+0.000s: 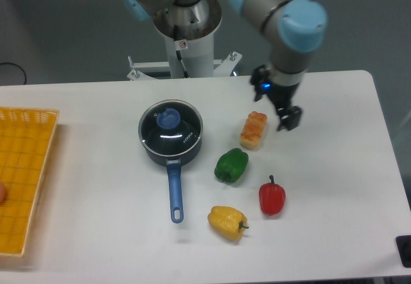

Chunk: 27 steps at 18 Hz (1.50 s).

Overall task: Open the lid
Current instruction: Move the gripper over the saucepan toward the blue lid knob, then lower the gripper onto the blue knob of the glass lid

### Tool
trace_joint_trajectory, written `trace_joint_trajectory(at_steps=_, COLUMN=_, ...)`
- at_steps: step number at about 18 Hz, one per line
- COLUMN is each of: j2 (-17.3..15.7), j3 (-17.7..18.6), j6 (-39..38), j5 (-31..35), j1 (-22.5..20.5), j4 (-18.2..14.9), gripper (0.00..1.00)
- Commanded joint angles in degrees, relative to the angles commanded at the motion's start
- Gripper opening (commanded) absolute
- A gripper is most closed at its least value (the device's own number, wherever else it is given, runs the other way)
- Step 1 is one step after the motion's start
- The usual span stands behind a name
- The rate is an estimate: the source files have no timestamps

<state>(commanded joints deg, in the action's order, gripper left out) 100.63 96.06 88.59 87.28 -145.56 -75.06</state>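
The lid [172,133], clear glass with a thin metal rim and a blue knob [169,117], sits flat on the dark saucepan [190,153] left of the table's middle. The saucepan's blue handle [174,194] points toward the front edge. My gripper [289,119] hangs above the table well to the right of the lid, just beyond an orange-topped food piece. Its fingers point down, are wide open and hold nothing.
An orange-topped food piece [253,130] lies between the saucepan and my gripper; a green pepper [231,165], a red pepper [272,196] and a yellow pepper [227,221] lie nearer the front edge. A yellow basket [22,175] sits at the left edge. The arm's base [186,33] stands behind the saucepan.
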Motion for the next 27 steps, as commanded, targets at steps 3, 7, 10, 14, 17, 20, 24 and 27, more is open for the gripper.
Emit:
trace_joint_trajectory(at_steps=3, j2=0.18, j3=0.0, j6=0.53, j5=-0.09, j1=2.64, j4=0.17, gripper=1.0)
trace_joint_trajectory(at_steps=7, j2=-0.43, j3=1.66, j6=-0.08, j5=0.0, j1=5.46, j4=0.61, gripper=1.0)
trace_joint_trajectory(at_steps=10, j2=-1.92, j3=2.8, j6=-0.52, j5=0.0, j1=6.42, j4=1.67, gripper=1.0)
trace_joint_trajectory(at_steps=14, j2=-4.48, j3=7.29, j6=-3.69, j5=0.17, j1=7.92, j4=7.55, gripper=1.0)
trace_joint_trajectory(at_steps=17, j2=-5.44, j3=8.87, j6=-4.3, j5=0.53, j1=9.15, j4=8.0, gripper=1.0)
trace_joint_trajectory(at_steps=20, j2=-6.5, j3=10.02, j6=-5.88, j5=1.05, j1=9.85, j4=8.09, gripper=1.0)
trace_joint_trajectory(at_steps=24, j2=-7.82, j3=12.03, j6=-6.59, j5=2.37, j1=10.73, j4=8.09, gripper=1.0)
trace_joint_trajectory(at_steps=27, j2=-7.91, j3=13.44, j6=-6.94, j5=4.13, j1=11.61, j4=8.09, gripper=1.0)
